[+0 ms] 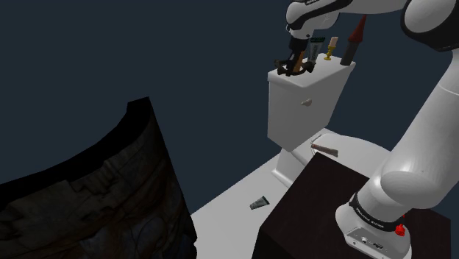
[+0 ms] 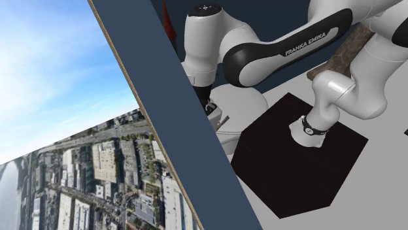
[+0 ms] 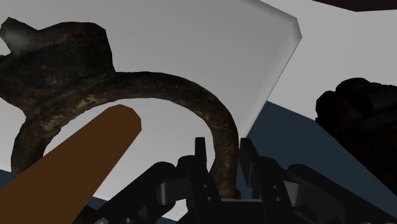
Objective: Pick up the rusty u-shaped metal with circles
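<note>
The hand (image 3: 224, 158) is clamped on the curved bar of the rusty U-shaped metal (image 3: 146, 86), whose arch runs out ahead of the fingers beside a brown rod (image 3: 76, 168), at the top of the white toilet tank (image 1: 298, 110), near small bottles (image 1: 324, 50).

A dark blue-grey wall (image 1: 147, 51) backs a white toilet (image 1: 294, 118) with a boxy cistern, set on a pale grey floor (image 1: 221, 213); a dark, curved, mottled panel (image 1: 88, 199) occupies the shoulder view's lower left. In the second exterior view the wall appears as a slanted blue slab (image 2: 176, 111) with a thin tan edge. Past it lie a bright sky (image 2: 52, 59) with thin cloud and an aerial city scene (image 2: 85, 176) of roofs and streets.
</note>
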Motion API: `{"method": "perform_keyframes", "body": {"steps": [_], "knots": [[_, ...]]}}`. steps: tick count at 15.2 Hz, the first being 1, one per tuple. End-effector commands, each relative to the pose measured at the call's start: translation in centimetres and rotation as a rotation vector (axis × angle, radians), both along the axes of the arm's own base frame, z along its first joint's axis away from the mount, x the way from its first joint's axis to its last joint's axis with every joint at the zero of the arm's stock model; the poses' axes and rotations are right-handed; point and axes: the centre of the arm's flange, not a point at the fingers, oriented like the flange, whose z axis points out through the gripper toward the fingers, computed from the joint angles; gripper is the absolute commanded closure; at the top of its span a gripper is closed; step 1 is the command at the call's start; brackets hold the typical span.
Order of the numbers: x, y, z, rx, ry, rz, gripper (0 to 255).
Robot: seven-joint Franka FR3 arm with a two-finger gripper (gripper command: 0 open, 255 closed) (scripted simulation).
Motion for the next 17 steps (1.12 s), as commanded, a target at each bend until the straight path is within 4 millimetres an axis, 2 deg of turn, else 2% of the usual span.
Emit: {"method": "perform_keyframes", "body": {"steps": [1,15,17], "knots": [[0.0,0.0,0.5,0.000,0.001,0.000,255],[0.0,0.0,7.9,0.000,0.001,0.000,255],[0.0,0.0,7.9,0.000,0.001,0.000,255]]}}
